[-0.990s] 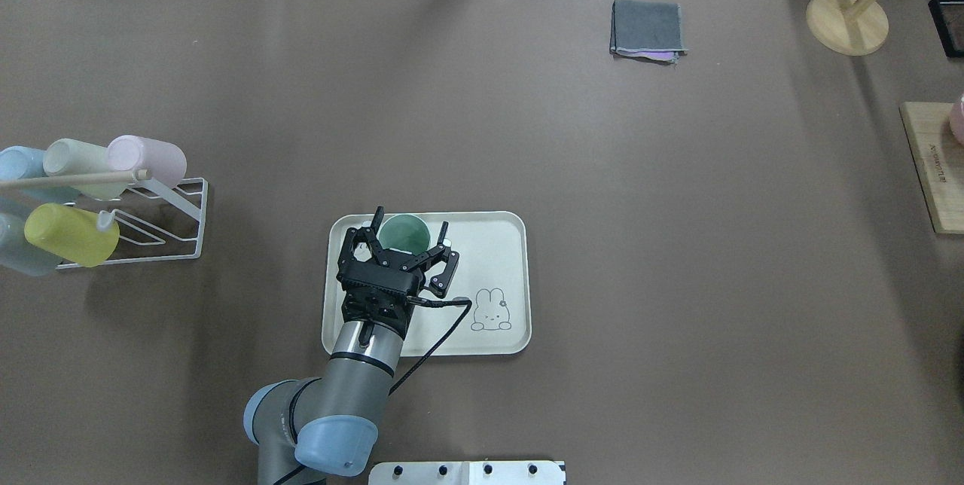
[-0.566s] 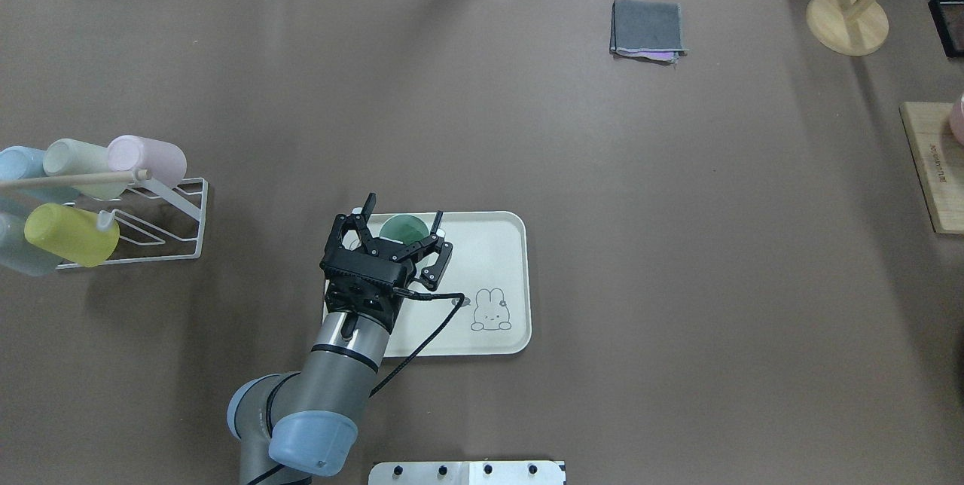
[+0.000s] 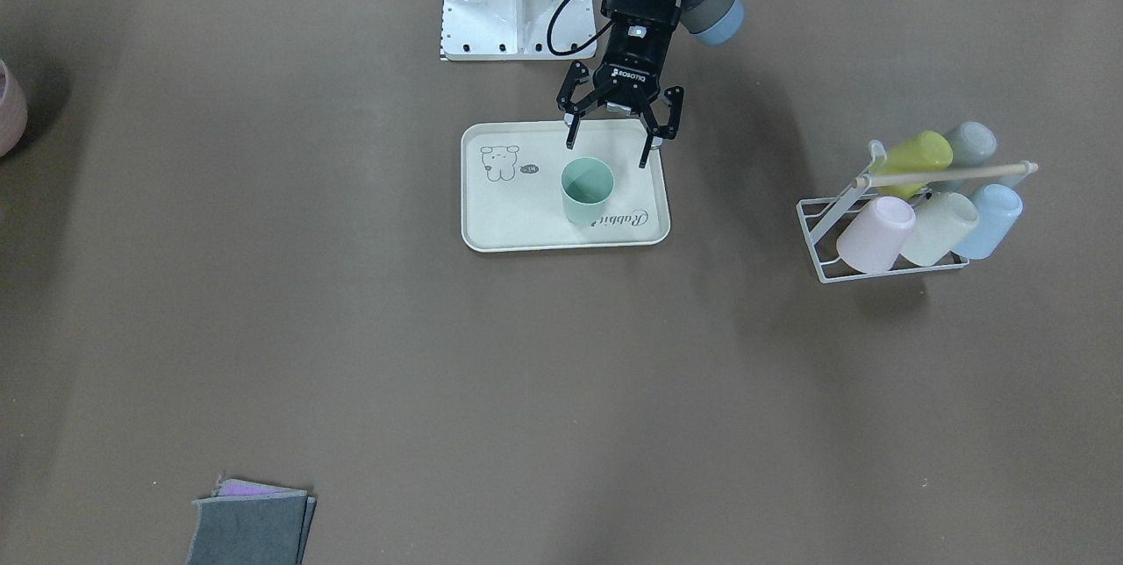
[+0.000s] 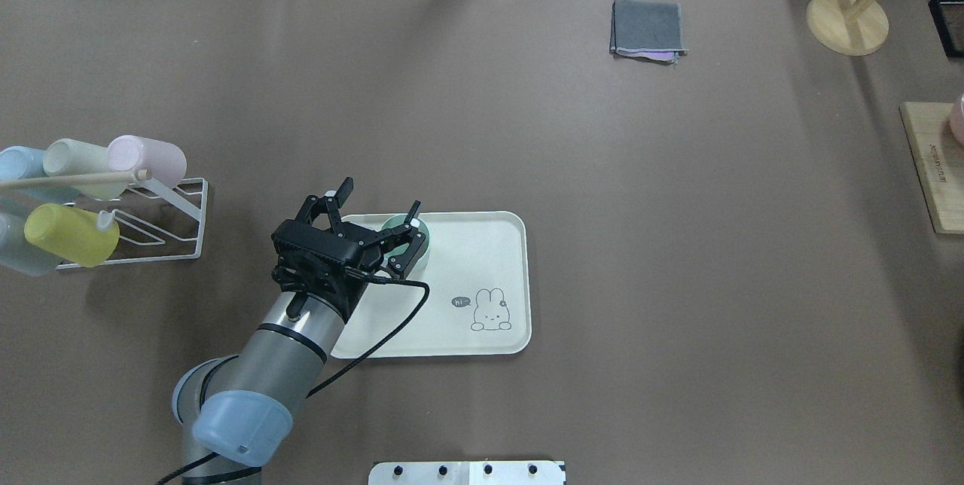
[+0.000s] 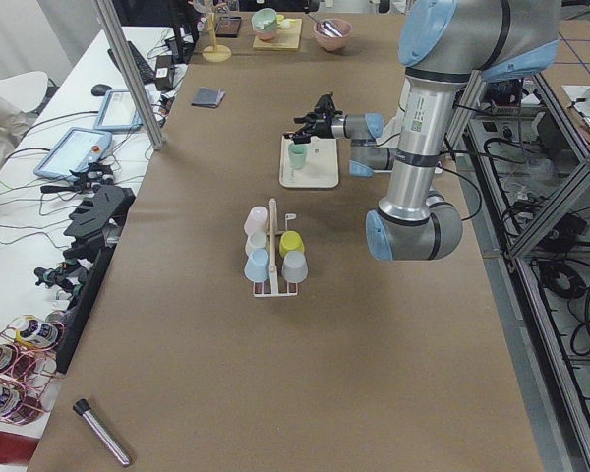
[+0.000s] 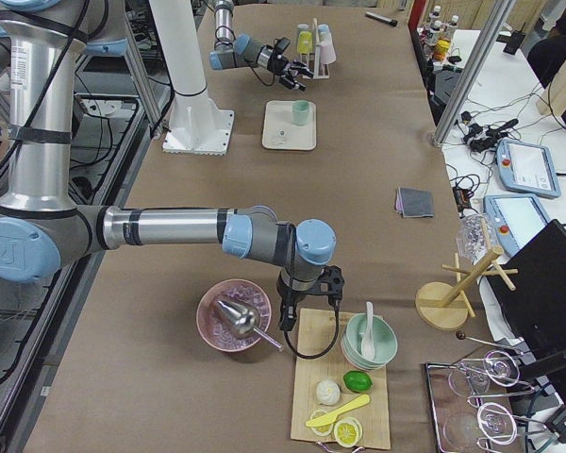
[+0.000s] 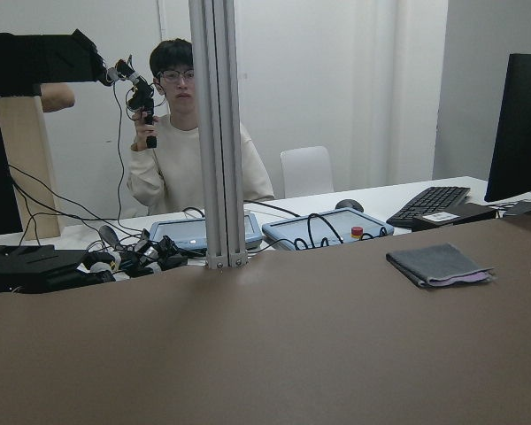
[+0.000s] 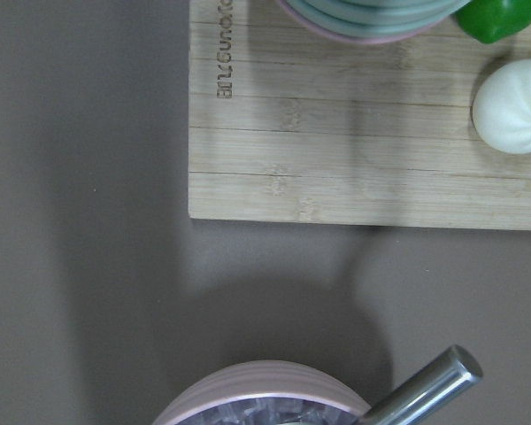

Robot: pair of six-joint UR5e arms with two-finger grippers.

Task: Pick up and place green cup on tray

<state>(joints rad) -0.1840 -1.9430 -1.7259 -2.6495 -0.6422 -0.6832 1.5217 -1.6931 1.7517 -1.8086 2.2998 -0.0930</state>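
Observation:
The green cup (image 3: 587,190) stands upright on the cream tray (image 3: 518,218), near the "Rabbit" script. In the overhead view the cup (image 4: 424,242) is partly hidden behind my left gripper (image 4: 379,196) at the tray's (image 4: 482,259) far left corner. My left gripper (image 3: 607,153) is open and empty. It hangs above the tray's far left corner, apart from the cup. My right gripper (image 6: 307,297) hovers far off between a pink bowl and a wooden board. It is open.
A white wire rack (image 4: 162,221) with several pastel cups lies left of the tray. A folded grey cloth (image 4: 648,29) and a wooden stand (image 4: 847,18) are at the far right. A wooden board (image 8: 363,133) and a pink bowl (image 6: 234,316) with a metal tool lie under the right arm.
My left gripper, open throughout, has drawn away from the cup and swung to the left. The cup stays standing on the tray.

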